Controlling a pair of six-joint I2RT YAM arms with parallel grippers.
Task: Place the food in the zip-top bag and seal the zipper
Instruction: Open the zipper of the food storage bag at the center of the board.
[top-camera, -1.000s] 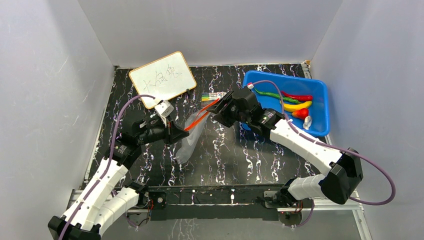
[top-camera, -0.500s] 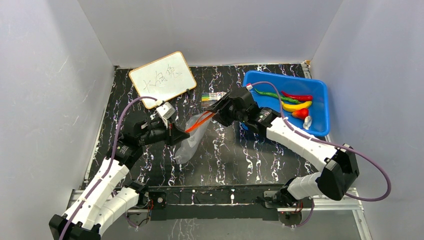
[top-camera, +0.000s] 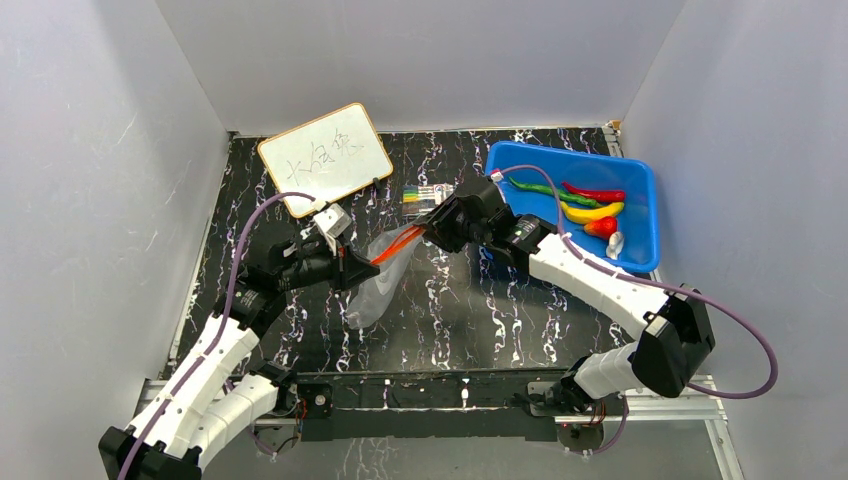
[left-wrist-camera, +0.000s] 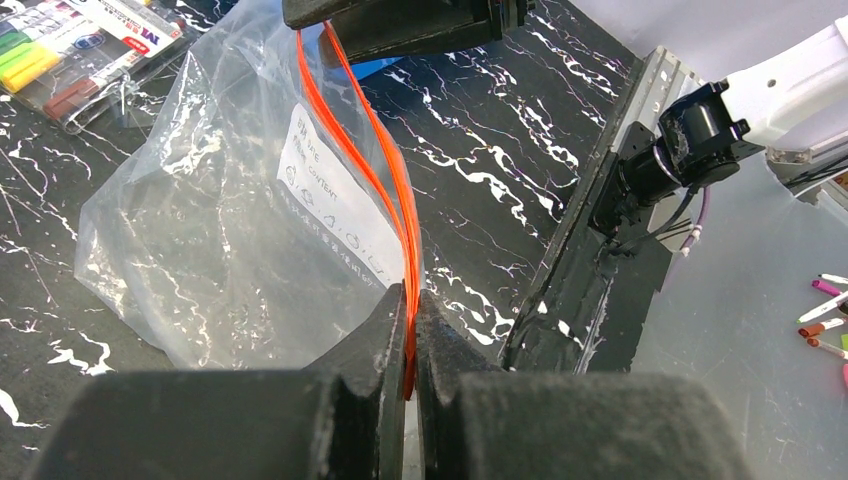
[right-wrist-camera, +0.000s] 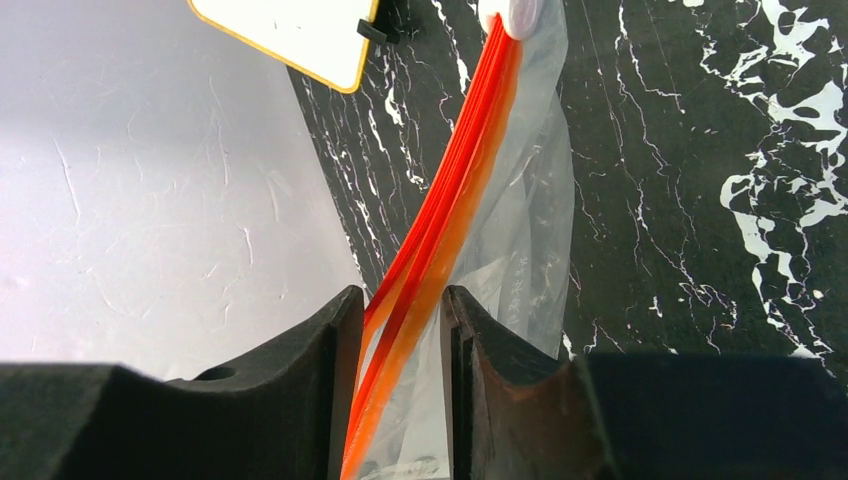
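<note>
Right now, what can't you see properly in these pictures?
- Top view: whiteboard writing, too small to read.
- Left wrist view: label on the zip-top bag, too blurry.
- Right wrist view: whether right fingers squeeze the zipper; bottom edge cuts it off.

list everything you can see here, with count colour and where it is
table: 1, black marbled, underneath all
whiteboard: 1, white, far left
marker pack: 1, multicoloured, far middle
tub: 1, blue, far right
food: 5 seen, green, red, yellow, red, white, in tub
zip-top bag: 1, clear, between the grippers
zipper: 1, orange-red, bag's mouth
left gripper: 1, black, shut on zipper
right gripper: 1, black, jaws apart around zipper
</note>
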